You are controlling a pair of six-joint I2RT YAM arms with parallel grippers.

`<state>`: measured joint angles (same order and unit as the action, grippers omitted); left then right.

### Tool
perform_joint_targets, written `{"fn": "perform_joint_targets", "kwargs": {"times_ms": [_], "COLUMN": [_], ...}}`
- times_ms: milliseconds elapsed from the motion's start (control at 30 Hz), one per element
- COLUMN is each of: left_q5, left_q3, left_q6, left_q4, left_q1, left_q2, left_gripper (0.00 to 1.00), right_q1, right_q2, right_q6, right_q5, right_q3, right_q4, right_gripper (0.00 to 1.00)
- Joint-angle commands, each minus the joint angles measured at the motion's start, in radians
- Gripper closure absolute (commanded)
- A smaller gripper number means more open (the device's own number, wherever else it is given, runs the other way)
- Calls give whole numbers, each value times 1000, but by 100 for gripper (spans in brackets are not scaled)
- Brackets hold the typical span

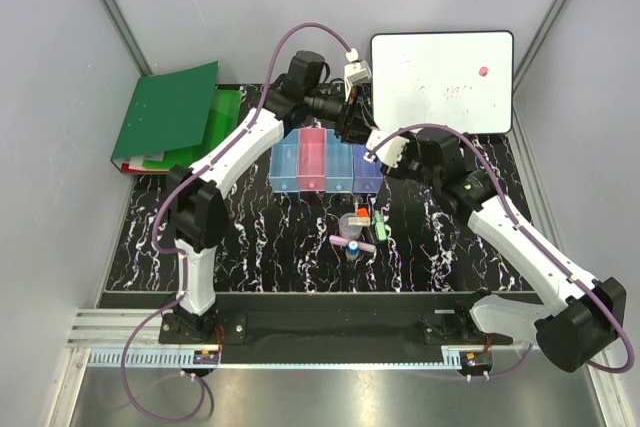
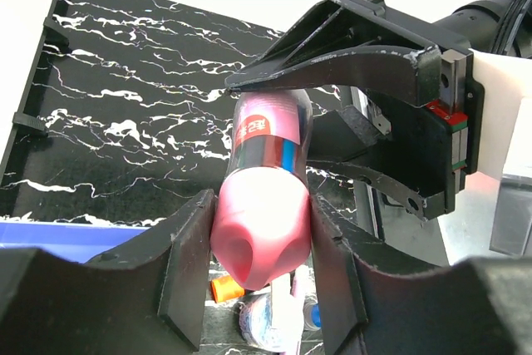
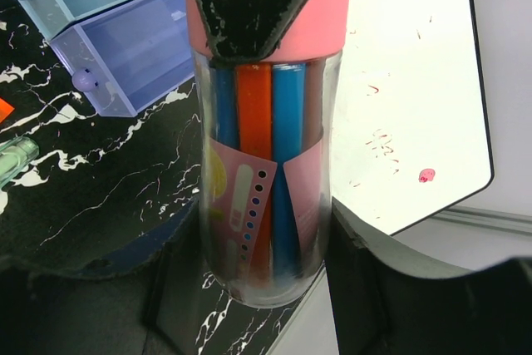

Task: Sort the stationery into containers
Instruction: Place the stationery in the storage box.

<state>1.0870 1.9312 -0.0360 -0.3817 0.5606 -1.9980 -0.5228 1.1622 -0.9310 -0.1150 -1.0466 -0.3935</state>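
Pinches pink cap of pen tube point(image 2: 264, 205) with left fingers point(image 2: 193, 263), pressed to both sides. Grips tube's clear end with right fingers point(image 3: 370, 284), closed on it. Holds tube in air at 2 o'clock of bins point(image 1: 325, 162), whiteboard point(image 1: 440, 82) at 2 o'clock. Shows loose stationery point(image 1: 357, 232) on bench point(image 1: 250, 247) at 6 o'clock of bins.

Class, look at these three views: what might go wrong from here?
1. The left hand and right hand both grip one clear plastic tube of coloured pens; the left holds only its pink cap, so pulling apart may pop it off and scatter pens.
2. The hands crowd together by the row of blue and pink plastic bins; a misjudged move might knock them.
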Motion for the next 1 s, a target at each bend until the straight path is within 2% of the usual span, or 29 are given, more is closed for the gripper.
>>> {"fn": "perform_joint_targets", "kwargs": {"times_ms": [0,33,67,100,167,233,367,467,533,700,867,967], "left_q5": [39,39,37,31,25,5,-62,-159,-266,-577,-904,-1011], "left_q3": [34,32,25,20,2,-20,-40,9,46,57,52,90], "left_q6": [30,30,31,30,33,30,-2,-109,-197,-459,-671,-755], "left_q4": [76,79,79,81,89,93,69,-83,-222,-403,-439,-436], "left_q1": [-1,-1,-1,-1,-4,-13,-48,-97,-128,-179,-189,-191], "left_q2": [25,28,30,39,47,65,91,87,84,102,91,67], "left_gripper": [100,100,100,100,100,100,100,100,100,100,100,100], "right_q1": [-9,-11,-9,-9,-9,-9,-9,-9,-8,-9,-9,-9], "right_q2": [-30,-33,-35,-38,-41,-47,-59,-75,-91,-111,-122,-128], "right_q6": [1,3,9,9,23,40,72,70,70,72,77,77], "right_q5": [-6,-14,-15,-15,-12,-11,-29,-60,-78,-132,-147,-147], "right_q3": [-17,-15,-15,-13,-15,-15,-30,-39,-39,-36,-21,-10], "right_q4": [68,74,77,77,76,77,73,74,74,76,79,79], "right_gripper": [61,49,31,27,8,2,0,0,0,0,0,0]}}
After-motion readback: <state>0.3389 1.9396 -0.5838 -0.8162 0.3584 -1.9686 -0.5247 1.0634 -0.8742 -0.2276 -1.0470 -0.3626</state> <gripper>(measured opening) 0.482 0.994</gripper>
